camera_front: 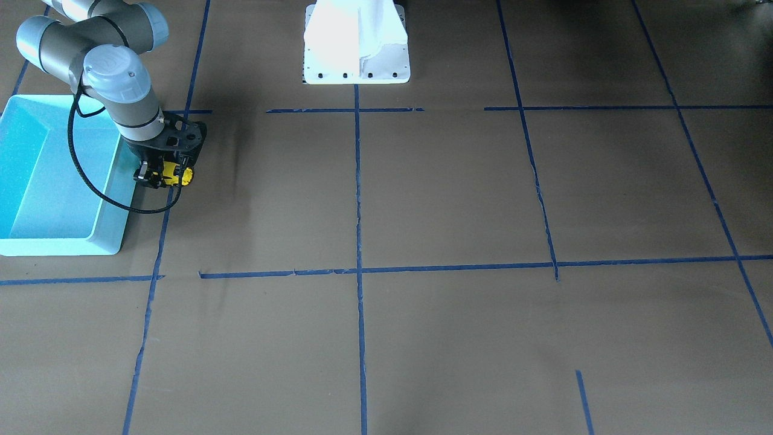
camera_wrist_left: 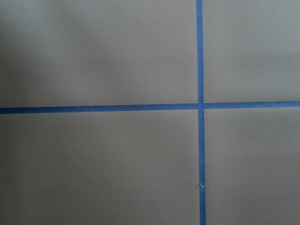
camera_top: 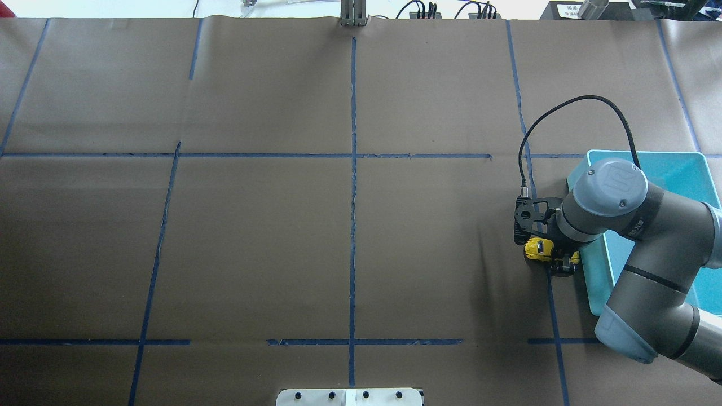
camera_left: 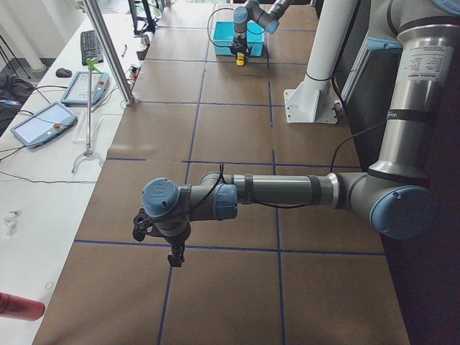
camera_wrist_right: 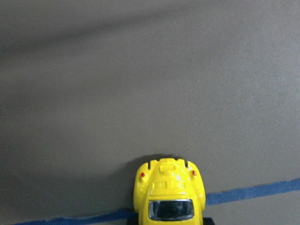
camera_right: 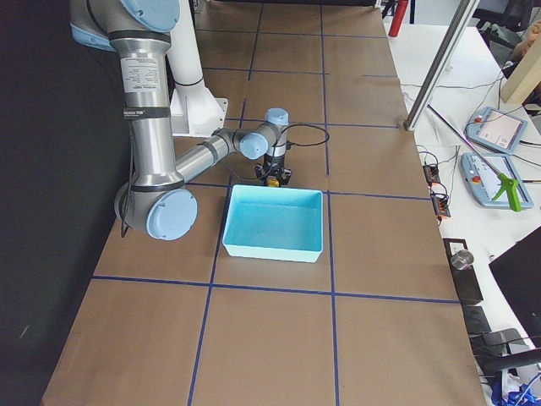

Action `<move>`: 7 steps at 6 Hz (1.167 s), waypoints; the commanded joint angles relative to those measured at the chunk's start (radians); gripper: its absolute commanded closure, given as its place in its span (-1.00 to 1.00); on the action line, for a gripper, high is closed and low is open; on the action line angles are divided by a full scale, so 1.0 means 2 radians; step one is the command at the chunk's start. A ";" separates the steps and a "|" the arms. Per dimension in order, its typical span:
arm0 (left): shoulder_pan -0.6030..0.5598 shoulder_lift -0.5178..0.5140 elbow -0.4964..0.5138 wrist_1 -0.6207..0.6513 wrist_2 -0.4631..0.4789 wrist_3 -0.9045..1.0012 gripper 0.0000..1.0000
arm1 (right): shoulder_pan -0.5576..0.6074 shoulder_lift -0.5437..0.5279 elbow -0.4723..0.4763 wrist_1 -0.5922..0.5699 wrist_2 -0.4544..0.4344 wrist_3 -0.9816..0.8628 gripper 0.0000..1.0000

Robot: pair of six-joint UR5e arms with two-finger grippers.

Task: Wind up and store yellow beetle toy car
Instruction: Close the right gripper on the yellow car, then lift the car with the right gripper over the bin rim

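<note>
The yellow beetle toy car (camera_front: 181, 175) (camera_top: 537, 248) stands low on the brown table, right beside the near wall of the turquoise bin (camera_front: 112, 199) (camera_top: 597, 282). My right gripper (camera_front: 162, 174) (camera_top: 555, 260) reaches straight down and is closing on the car, with yellow showing on both sides of the black fingers. In the right wrist view the car (camera_wrist_right: 169, 193) fills the bottom centre, over a blue tape line. My left gripper (camera_left: 172, 255) hangs over the table's other end, far from the car; I cannot tell whether it is open or shut. The bin holds nothing.
The white robot base (camera_front: 356, 42) stands at the table's robot-side edge. Blue tape lines (camera_wrist_left: 200, 105) cross the brown paper. Side tables carry tablets (camera_left: 39, 122) and a metal pole (camera_left: 108, 50). A black cable (camera_top: 569, 104) loops from the right wrist.
</note>
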 commanded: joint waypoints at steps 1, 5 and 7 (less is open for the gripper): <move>-0.001 0.019 -0.018 0.000 0.000 0.000 -1.00 | 0.005 0.000 0.016 -0.006 0.006 0.000 1.00; -0.002 0.026 -0.022 -0.001 0.000 0.000 -1.00 | 0.106 0.010 0.146 -0.203 0.020 -0.153 1.00; -0.001 0.026 -0.022 -0.001 0.001 0.000 -1.00 | 0.130 -0.056 0.130 -0.183 0.017 -0.263 1.00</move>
